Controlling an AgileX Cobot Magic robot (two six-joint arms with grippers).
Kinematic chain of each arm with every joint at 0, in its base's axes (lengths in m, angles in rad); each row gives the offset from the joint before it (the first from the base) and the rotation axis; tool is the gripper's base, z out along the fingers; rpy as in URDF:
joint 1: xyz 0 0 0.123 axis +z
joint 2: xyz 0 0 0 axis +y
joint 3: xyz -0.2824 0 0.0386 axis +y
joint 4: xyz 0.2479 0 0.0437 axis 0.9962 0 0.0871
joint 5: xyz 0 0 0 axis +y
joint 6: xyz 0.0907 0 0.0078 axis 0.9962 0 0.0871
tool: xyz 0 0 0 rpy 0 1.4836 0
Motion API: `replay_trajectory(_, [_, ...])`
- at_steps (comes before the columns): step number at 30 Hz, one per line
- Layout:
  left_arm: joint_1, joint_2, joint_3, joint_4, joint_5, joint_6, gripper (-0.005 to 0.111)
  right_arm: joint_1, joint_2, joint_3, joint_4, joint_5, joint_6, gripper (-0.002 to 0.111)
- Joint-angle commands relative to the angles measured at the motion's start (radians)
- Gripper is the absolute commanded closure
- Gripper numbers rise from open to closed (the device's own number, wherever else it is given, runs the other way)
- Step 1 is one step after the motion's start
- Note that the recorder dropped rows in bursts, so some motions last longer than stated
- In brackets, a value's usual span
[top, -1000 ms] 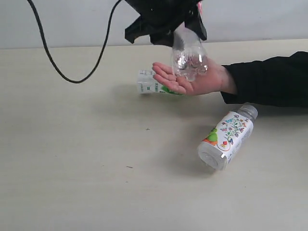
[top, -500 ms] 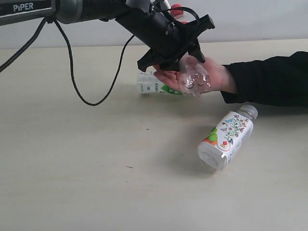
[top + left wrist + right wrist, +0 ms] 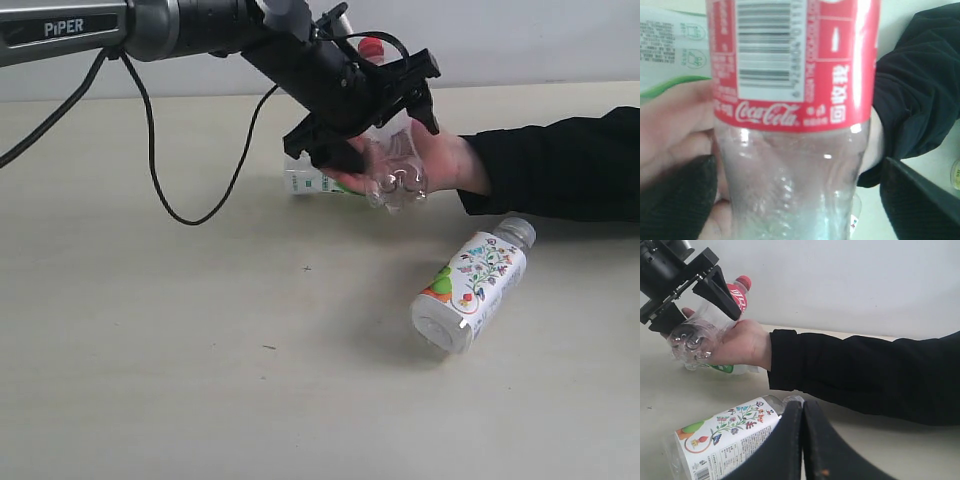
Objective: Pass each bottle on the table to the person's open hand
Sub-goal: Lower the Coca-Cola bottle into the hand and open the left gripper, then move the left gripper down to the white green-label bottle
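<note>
Two jaws of my left gripper (image 3: 385,130) have just spread off the clear plastic bottle with red label and red cap (image 3: 397,172), which now lies across the person's open hand (image 3: 442,160), apparently resting free. This handover looks done; the white floral-labelled plastic bottle (image 3: 470,290) waits on the pale beige table (image 3: 150,350).

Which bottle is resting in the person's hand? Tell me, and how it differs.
The clear bottle with the red label, on the person's open hand. The floral bottle and the white-and-green bottle lie on the table.
</note>
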Motion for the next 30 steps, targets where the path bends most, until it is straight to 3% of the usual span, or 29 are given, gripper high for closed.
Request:
replay_trajectory(1, [0.004, -0.017, -0.005, 0.015, 0.030, 0.018, 0.022, -0.003, -0.006, 0.005, 0.004, -0.005, -0.004, 0.108])
replay_trajectory(16, [0.026, -0.193, -0.005, 0.077, 0.218, 0.366, 0.022, -0.003, -0.006, 0.005, 0.004, -0.005, -0.004, 0.108])
replay_trajectory(20, [0.026, -0.238, -0.005, 0.158, 0.300, 0.525, 0.022, -0.003, -0.006, 0.005, 0.004, -0.005, -0.004, 0.108])
replay_trajectory(23, [0.026, -0.259, -0.005, 0.240, 0.360, 0.554, 0.023, -0.003, -0.006, 0.005, 0.004, -0.005, -0.004, 0.108])
replay_trajectory(25, [0.026, -0.270, -0.001, 0.280, 0.381, 0.554, 0.029, -0.003, -0.006, 0.005, 0.004, -0.005, -0.004, 0.108])
replay_trajectory(27, [0.026, -0.273, -0.001, 0.305, 0.419, 0.573, 0.045, -0.003, -0.006, 0.005, 0.004, -0.005, -0.004, 0.108])
replay_trajectory(30, [0.026, -0.273, -0.001, 0.305, 0.445, 0.637, 0.079, -0.003, -0.006, 0.005, 0.004, -0.005, -0.004, 0.108])
